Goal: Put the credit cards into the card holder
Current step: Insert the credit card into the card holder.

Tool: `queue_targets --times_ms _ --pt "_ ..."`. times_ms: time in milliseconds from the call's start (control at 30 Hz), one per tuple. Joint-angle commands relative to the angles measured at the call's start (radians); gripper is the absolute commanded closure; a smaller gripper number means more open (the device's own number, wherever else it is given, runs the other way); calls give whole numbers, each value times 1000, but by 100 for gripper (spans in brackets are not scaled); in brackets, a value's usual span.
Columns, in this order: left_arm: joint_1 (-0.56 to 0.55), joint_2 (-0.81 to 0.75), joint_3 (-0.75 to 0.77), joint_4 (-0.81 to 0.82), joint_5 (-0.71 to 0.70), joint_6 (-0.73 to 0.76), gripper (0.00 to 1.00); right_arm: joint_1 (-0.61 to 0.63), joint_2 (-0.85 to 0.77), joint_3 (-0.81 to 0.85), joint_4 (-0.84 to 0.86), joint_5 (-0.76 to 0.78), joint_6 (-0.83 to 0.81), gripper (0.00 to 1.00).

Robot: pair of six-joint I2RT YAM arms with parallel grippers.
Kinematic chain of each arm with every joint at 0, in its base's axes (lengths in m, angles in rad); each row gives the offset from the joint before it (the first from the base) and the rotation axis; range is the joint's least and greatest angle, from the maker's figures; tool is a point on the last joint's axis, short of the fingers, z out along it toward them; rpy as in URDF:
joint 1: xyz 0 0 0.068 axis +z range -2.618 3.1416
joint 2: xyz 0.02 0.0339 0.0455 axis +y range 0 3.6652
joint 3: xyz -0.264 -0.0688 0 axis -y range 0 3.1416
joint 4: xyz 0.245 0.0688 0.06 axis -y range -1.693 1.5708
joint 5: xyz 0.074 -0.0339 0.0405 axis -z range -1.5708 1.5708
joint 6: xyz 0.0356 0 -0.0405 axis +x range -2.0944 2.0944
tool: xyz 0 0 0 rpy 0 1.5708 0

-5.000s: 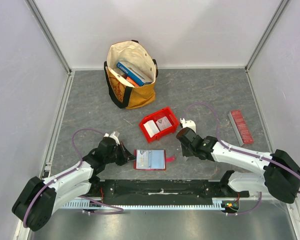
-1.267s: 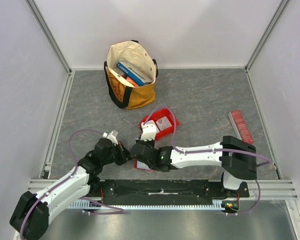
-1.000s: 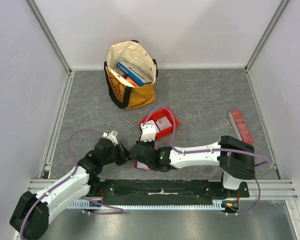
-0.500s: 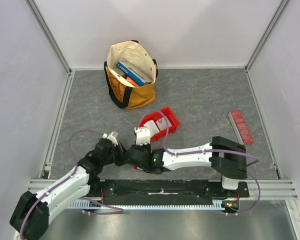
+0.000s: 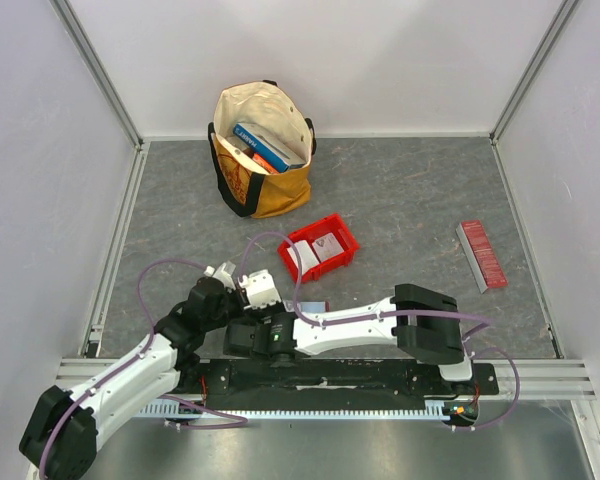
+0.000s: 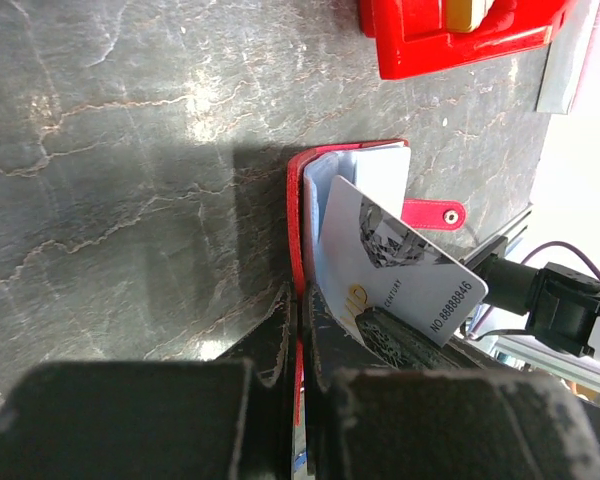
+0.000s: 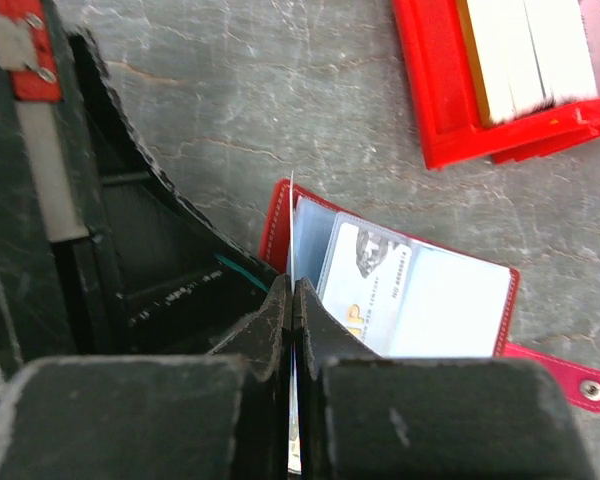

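Note:
The dark red card holder (image 7: pixel 400 300) lies open on the grey table, snap tab (image 6: pixel 435 213) to one side. In the top view only a sliver of the holder (image 5: pixel 313 306) shows past the right arm. My left gripper (image 6: pixel 298 300) is shut on the holder's red cover edge (image 6: pixel 296 230). My right gripper (image 7: pixel 293 285) is shut on a white credit card (image 7: pixel 292 215), held edge-on over the holder's left page. In the left wrist view this card (image 6: pixel 395 265) is tilted and reads VIP. Another VIP card (image 7: pixel 365 285) sits in a clear slot.
A bright red bin (image 5: pixel 320 248) with more cards (image 7: pixel 525 50) stands just beyond the holder. A tote bag (image 5: pixel 262 150) with blue books is at the back. A red ridged strip (image 5: pixel 481 254) lies far right. Both grippers (image 5: pixel 242 312) are crowded together near the front edge.
My right arm has swung left and toward the near edge with the card, now covering the holder in the top view. The left gripper has stayed on the holder's edge.

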Motion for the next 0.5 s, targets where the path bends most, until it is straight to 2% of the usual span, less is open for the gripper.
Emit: queue_targets --times_ms 0,200,333,467 --pt "-2 -26 8 28 12 -34 98 13 -12 21 -137 66 93 100" --pt "-1 -33 -8 20 -4 -31 98 13 -144 -86 -143 71 146 100" --pt "-1 -25 -18 14 -17 -24 98 8 -247 -235 -128 37 220 100" --pt "-1 -10 -41 34 -20 -25 98 0 -385 -427 96 -81 194 100"
